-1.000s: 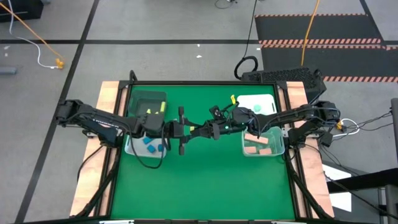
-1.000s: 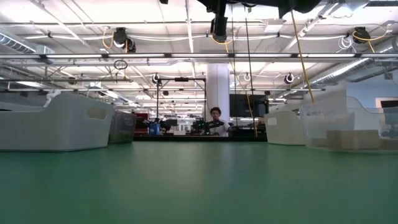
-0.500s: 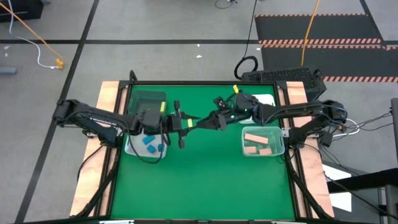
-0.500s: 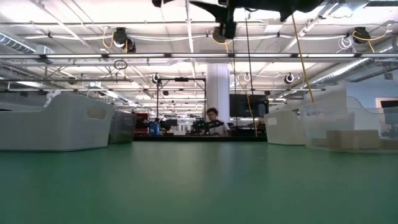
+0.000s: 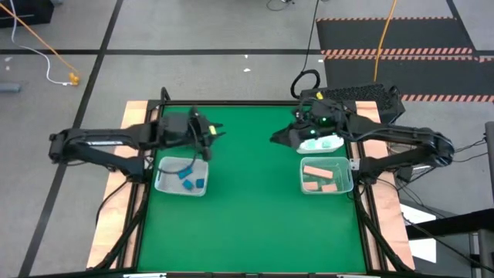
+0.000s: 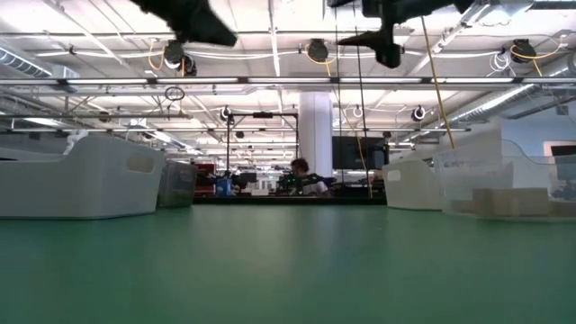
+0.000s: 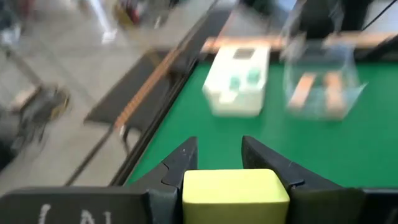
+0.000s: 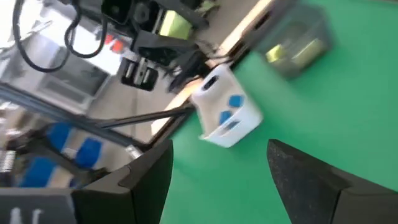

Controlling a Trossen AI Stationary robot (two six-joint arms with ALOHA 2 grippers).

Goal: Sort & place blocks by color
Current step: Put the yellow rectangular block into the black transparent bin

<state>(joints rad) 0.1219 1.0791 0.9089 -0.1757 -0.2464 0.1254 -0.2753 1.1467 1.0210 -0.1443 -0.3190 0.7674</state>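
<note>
My left gripper hangs high over the table's far left, shut on a yellow block, beside the dark bin that holds yellow blocks. My right gripper is open with nothing between its fingers, high beside the white bin of mint-green blocks. In the low view the left gripper and the right gripper show near the top. Blue blocks lie in the white near-left bin. Salmon-pink blocks lie in the clear near-right bin. My left gripper pinches the yellow block by two opposite sides between its two fingers, whose tips reach out past the block. The fingers lie nearly level, pointing toward the table's right side. The block is lifted clear, high above the green mat.
The green mat between the two pairs of bins is bare. Wooden rails run along the table's left and right sides. A dark keyboard-like unit sits past the far right corner. A person shows far off in the room.
Both grippers have drawn apart from where they met over the table's middle. My left gripper has gone toward the far left, up by the dark bin. My right gripper has gone toward the far right, up by the white bin. Both have tipped down from level.
</note>
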